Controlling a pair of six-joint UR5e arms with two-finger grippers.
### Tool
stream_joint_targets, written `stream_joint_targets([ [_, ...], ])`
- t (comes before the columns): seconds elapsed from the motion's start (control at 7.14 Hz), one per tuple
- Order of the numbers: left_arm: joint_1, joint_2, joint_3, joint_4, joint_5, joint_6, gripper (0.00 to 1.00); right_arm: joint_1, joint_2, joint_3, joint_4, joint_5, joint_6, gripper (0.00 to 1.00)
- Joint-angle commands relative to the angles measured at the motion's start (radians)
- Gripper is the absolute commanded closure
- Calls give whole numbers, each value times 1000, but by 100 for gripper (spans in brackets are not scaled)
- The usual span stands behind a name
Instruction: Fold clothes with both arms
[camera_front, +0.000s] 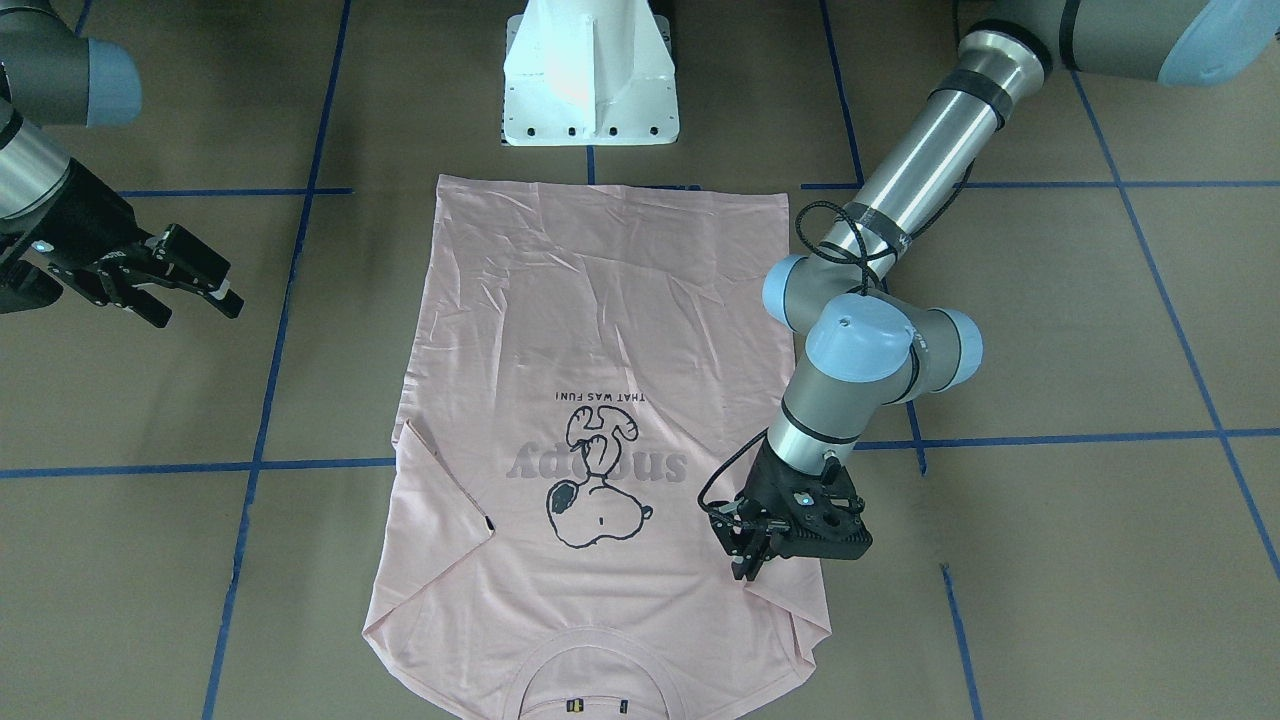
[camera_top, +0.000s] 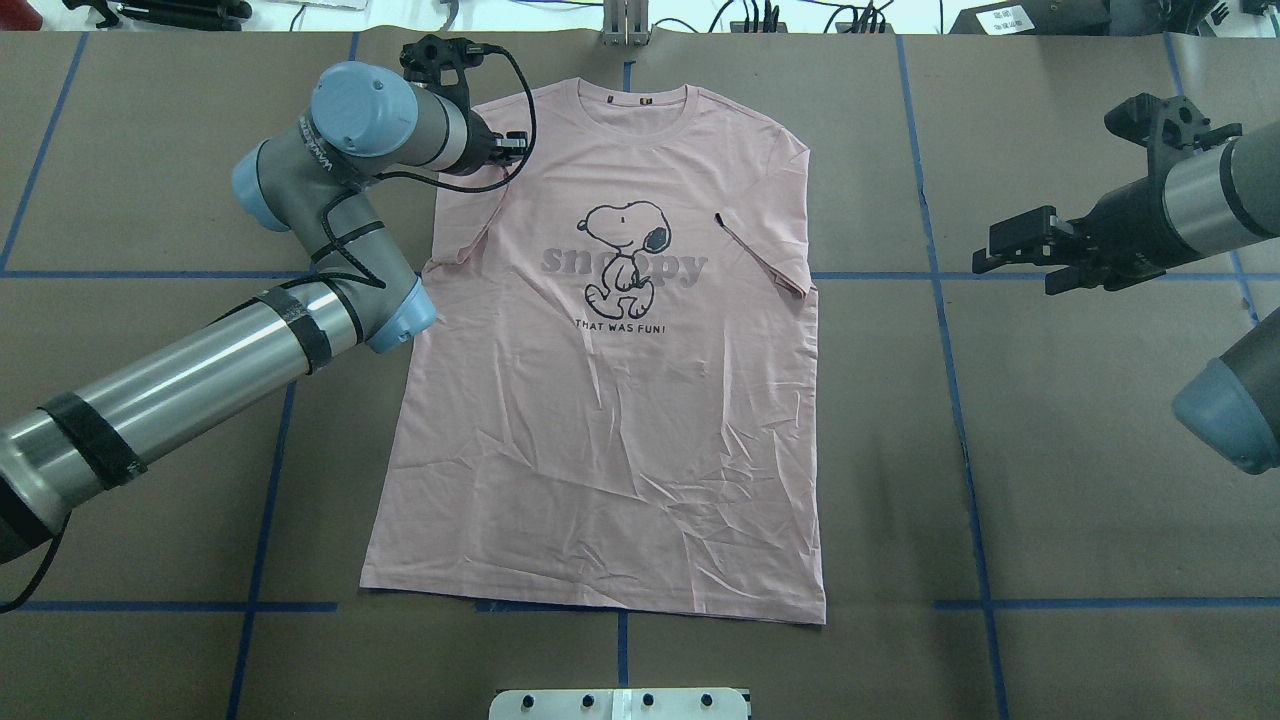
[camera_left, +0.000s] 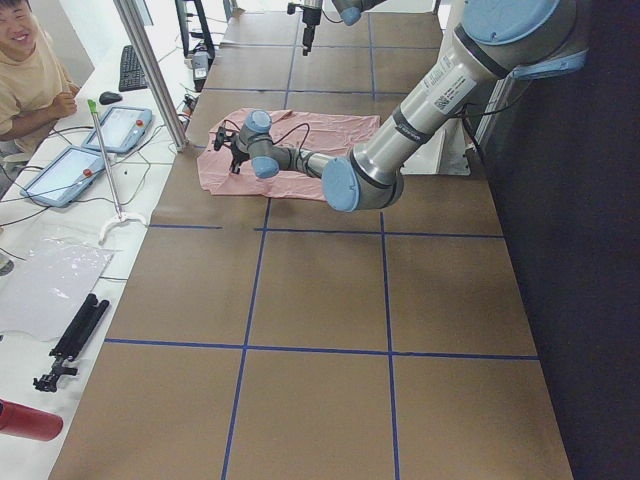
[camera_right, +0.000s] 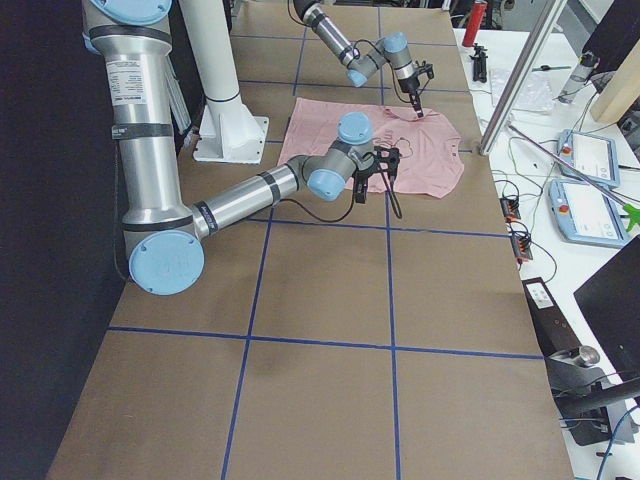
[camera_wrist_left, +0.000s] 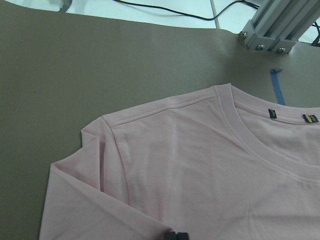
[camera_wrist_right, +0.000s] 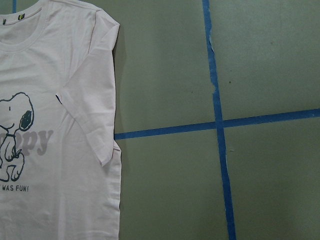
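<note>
The pale pink T-shirt (camera_top: 600, 430) lies flat and print-up on the brown table, collar at the far edge, both sleeves folded in over the body. It also shows in the front view (camera_front: 600, 300) and both wrist views (camera_wrist_left: 200, 165) (camera_wrist_right: 50, 100). My left gripper (camera_front: 747, 570) stands at the shirt's left shoulder, fingers together on the folded sleeve cloth. In its wrist view the left gripper (camera_wrist_left: 175, 235) shows closed tips at the fold. My right gripper (camera_top: 1015, 265) is open and empty, well off the shirt's right side, above bare table (camera_front: 198, 312).
The white pedestal block (camera_front: 590, 90) stands at the robot's side just beyond the shirt's hem. Blue tape lines (camera_top: 950, 350) cross the table. An aluminium frame post (camera_wrist_left: 280, 25) stands past the collar. An operator (camera_left: 30, 70) sits beyond the table's far edge with tablets.
</note>
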Motion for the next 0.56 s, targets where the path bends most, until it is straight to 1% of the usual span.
stream_joint_targets([
  [0.0,4,71,-152,8,-6,-3,13,-4,6,0,0,-8,3,0],
  [0.14,19,165,-282,16,-6,-9,13,-25,27,10,0,-55,18,0],
  [0.28,35,216,-382,50,-14,-67,13,-70,27,17,0,-114,61,0],
  [0.42,44,254,-481,115,-63,-106,13,-163,32,46,-2,-222,193,0],
])
